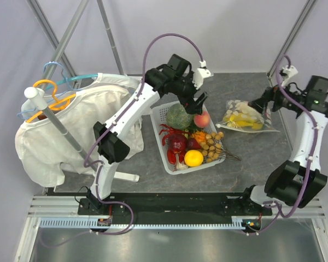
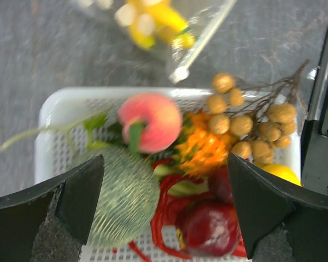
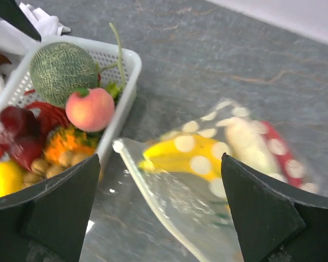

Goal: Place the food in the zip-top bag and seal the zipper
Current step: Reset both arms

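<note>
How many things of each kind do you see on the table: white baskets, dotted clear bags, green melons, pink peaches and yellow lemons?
white basket: 1
dotted clear bag: 1
green melon: 1
pink peach: 1
yellow lemon: 1
Total: 5

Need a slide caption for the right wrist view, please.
Open right end effector facing the dotted zip-top bag, banana bunch inside, white basket of toy produce alongside.
</note>
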